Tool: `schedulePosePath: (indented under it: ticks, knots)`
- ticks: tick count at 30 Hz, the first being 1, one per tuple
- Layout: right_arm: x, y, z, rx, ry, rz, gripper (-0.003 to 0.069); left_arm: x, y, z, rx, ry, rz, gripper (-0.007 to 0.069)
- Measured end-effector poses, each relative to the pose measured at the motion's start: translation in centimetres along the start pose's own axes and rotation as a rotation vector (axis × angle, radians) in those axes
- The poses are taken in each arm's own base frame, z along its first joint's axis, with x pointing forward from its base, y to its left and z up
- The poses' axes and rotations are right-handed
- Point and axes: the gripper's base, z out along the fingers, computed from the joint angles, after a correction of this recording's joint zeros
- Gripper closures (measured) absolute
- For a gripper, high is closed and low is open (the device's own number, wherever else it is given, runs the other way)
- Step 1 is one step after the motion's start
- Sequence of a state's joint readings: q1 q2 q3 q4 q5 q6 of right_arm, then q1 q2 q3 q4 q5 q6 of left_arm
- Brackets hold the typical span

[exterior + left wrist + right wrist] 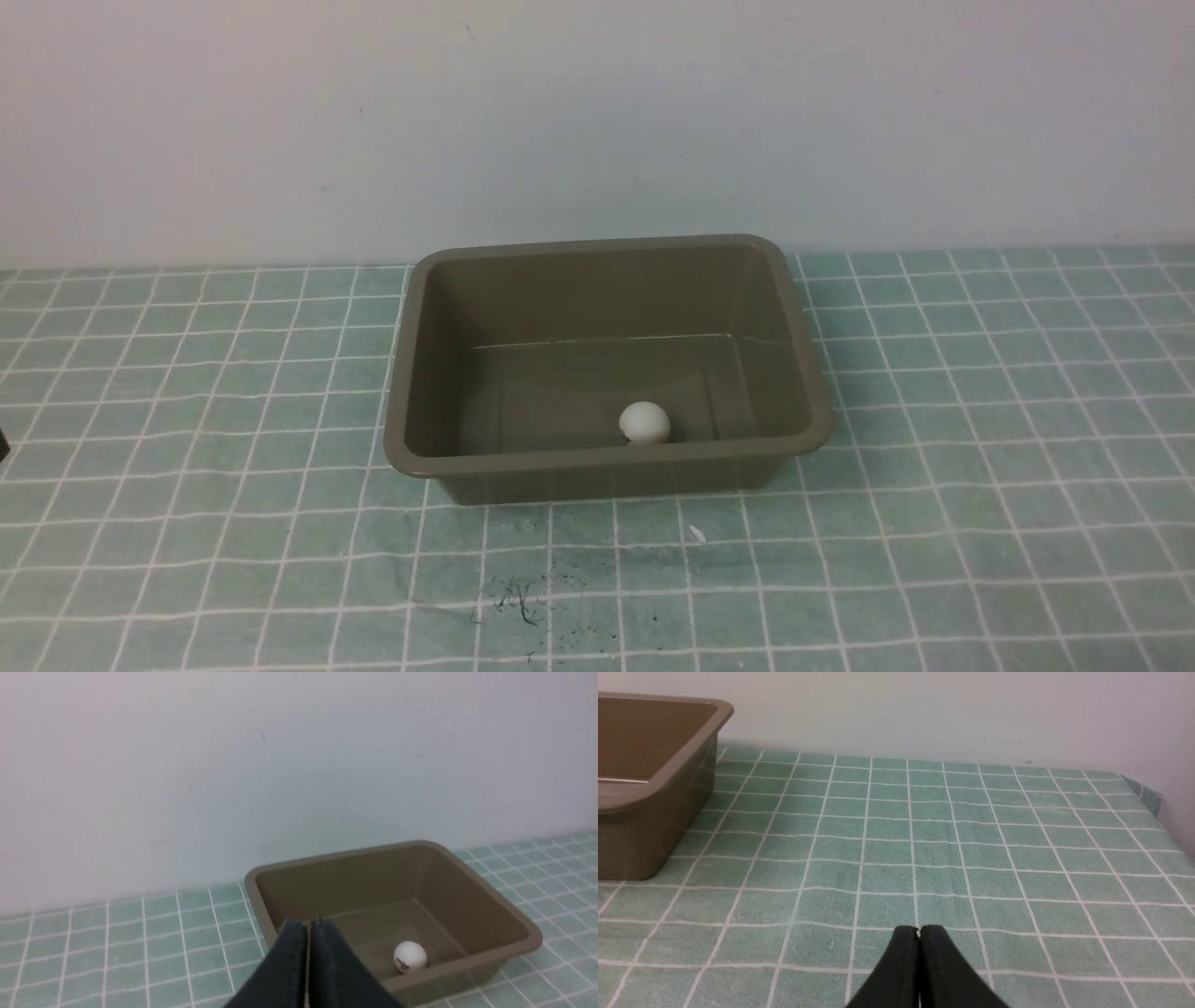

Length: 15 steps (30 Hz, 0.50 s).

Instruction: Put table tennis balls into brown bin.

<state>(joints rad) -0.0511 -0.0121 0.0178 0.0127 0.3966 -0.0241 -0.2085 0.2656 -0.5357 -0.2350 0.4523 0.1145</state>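
The olive-brown bin (401, 373) stands mid-table near the wall. One white table tennis ball (644, 422) rests on its floor against the near wall; the left wrist view shows the ball (410, 955) inside the bin (490, 900) with a small dark print on it. My left gripper (308, 926) is shut and empty, held off the bin's left side. My right gripper (919, 931) is shut and empty, low over the cloth to the right of the bin (654, 826). Only a tip of my left gripper shows in the front view, at the left edge.
A green cloth with a white grid (980, 420) covers the table up to a pale wall (597, 112). Dark scuff marks (513, 597) and a small white speck (696, 534) lie in front of the bin. The cloth's far right corner (1141, 791) meets the wall.
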Motion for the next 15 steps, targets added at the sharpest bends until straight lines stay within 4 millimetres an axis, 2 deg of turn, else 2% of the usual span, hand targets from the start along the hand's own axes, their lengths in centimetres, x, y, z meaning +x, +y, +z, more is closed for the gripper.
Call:
schedulePosePath:
  ticks: [9,12,15]
  knots:
    - [0.0,0.0,0.0,0.0,0.0,0.0,0.0673,2.2,0.4,0.6,-0.015,0.021,0.002,0.0629]
    - [0.0,0.0,0.0,0.0,0.0,0.0,0.0673,2.4,0.5,0.7,-0.024,0.029,0.03,0.0629]
    - [0.0,0.0,0.0,0.0,0.0,0.0,0.0673,3.6,0.9,0.9,-0.049,0.064,0.081,0.0629]
